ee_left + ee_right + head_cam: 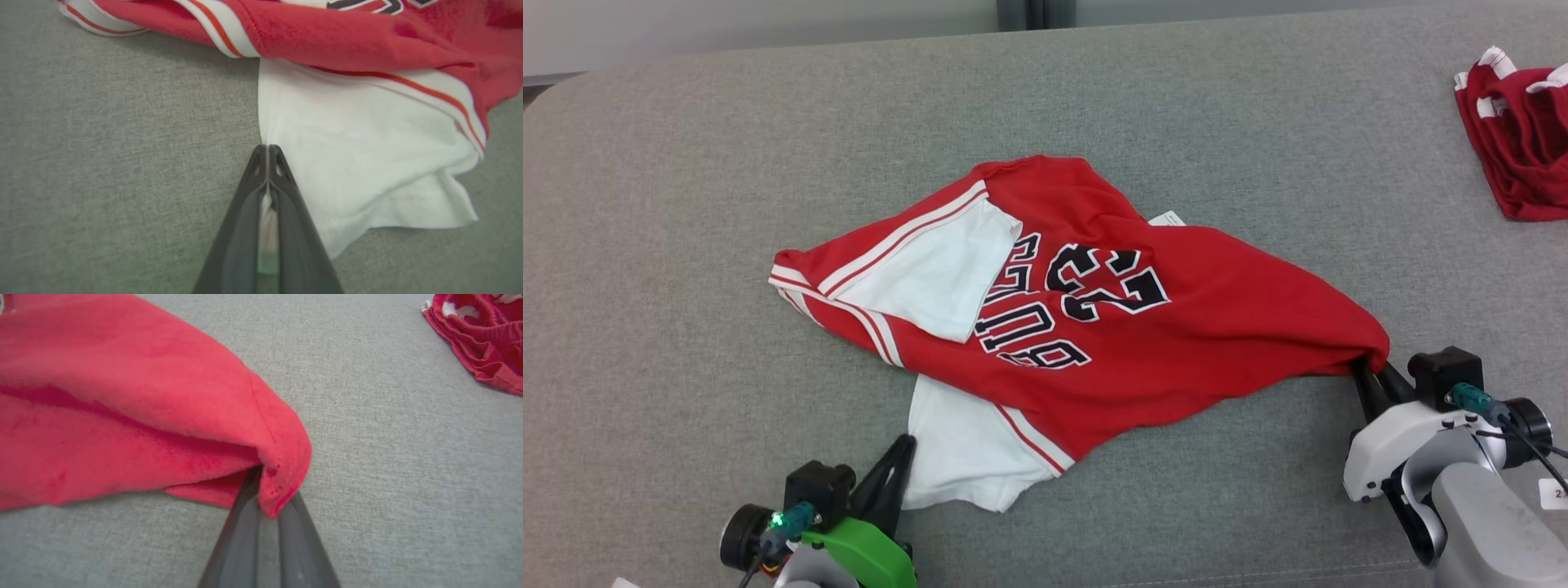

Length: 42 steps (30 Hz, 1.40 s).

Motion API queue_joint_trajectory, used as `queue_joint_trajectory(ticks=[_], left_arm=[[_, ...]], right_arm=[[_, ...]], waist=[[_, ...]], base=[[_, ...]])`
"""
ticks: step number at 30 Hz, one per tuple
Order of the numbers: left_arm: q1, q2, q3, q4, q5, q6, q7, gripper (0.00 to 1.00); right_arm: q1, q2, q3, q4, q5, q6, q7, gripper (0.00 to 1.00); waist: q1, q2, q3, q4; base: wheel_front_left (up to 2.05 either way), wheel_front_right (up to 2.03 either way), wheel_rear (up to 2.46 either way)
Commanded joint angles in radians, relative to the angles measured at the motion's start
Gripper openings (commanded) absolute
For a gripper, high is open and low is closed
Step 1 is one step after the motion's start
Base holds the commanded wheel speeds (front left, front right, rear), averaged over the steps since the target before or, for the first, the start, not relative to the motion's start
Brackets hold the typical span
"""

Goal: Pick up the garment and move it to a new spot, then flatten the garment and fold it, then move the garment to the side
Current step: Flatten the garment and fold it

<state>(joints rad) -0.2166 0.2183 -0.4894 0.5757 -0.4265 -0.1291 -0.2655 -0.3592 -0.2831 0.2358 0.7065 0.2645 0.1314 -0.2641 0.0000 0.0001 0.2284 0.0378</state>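
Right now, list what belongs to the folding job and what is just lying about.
Job: red jersey; left gripper, shut on its white part; right gripper, shut on its red corner.
Lying about: second red garment, crumpled at the far right.

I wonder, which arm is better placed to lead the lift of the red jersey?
Probably the right: the right gripper clamps a bunched body corner of the red jersey, whereas the left gripper pinches only a white sleeve edge.

The garment [1217, 327] is showing as soft, matt knit cloth with a faintly fuzzy nap. The grey surface [686, 204] beneath is looking like coarse woven fabric. At bottom centre, the fingers [294, 212] of the left gripper [267, 149] are looking like smooth, matt dark plastic.
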Motion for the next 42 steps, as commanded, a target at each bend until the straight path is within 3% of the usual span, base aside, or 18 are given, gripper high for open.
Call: queue_joint_trajectory(ticks=[1, 12, 22, 23, 24, 25, 26, 42], left_arm=[[0.026, 0.012, -0.016, 0.0, -0.003, -0.003, 0.003, 0.0], [0.068, 0.009, 0.07, -0.131, -0.029, -0.003, 0.002, 0.0], [0.101, -0.001, 0.107, -0.127, -0.004, -0.003, 0.002, 0.0], [0.103, -0.004, 0.114, -0.123, 0.0, -0.002, 0.002, 0.0], [0.105, -0.009, 0.124, -0.12, 0.006, 0.0, 0.002, 0.17], [0.106, -0.014, 0.134, -0.124, 0.012, 0.003, 0.002, 0.5], [0.11, -0.02, 0.145, -0.128, 0.022, 0.004, 0.002, 1.0], [0.214, -0.059, 0.444, -0.372, 0.159, 0.04, 0.002, 1.0]], right_arm=[[0.027, -0.002, -0.006, -0.023, 0.009, -0.001, 0.0, 0.0], [0.157, -0.015, 0.006, -0.199, 0.022, -0.001, 0.0, 0.0], [0.174, -0.021, 0.027, -0.218, 0.048, -0.001, 0.0, 0.0], [0.174, -0.02, 0.026, -0.216, 0.05, -0.001, 0.0, 0.07], [0.173, -0.019, 0.021, -0.215, 0.05, -0.001, 0.0, 0.71], [0.174, -0.017, 0.015, -0.216, 0.05, -0.001, 0.0, 1.0], [0.179, -0.014, 0.012, -0.216, 0.049, -0.001, 0.0, 1.0], [0.348, 0.055, -0.189, -0.453, -0.024, -0.001, 0.0, 1.0]], waist=[[0.0, -0.0001, -0.016, 0.004], [0.0, -0.0001, -0.065, 0.002], [0.0, -0.0001, -0.088, -0.002], [0.0, -0.0001, -0.091, -0.002], [0.0, -0.0001, -0.095, -0.002], [0.0, -0.0001, -0.099, -0.002], [0.0, -0.0001, -0.102, -0.003], [0.0, -0.0001, -0.213, -0.019]], base=[[0.0, 0.0, 0.0], [0.0, 0.0, 0.0], [0.0, 0.0, 0.0], [0.0, 0.0, 0.0], [0.0, 0.0, 0.0], [0.0, 0.0, 0.0], [0.0, 0.0, 0.0], [0.0, 0.0, 0.0]])
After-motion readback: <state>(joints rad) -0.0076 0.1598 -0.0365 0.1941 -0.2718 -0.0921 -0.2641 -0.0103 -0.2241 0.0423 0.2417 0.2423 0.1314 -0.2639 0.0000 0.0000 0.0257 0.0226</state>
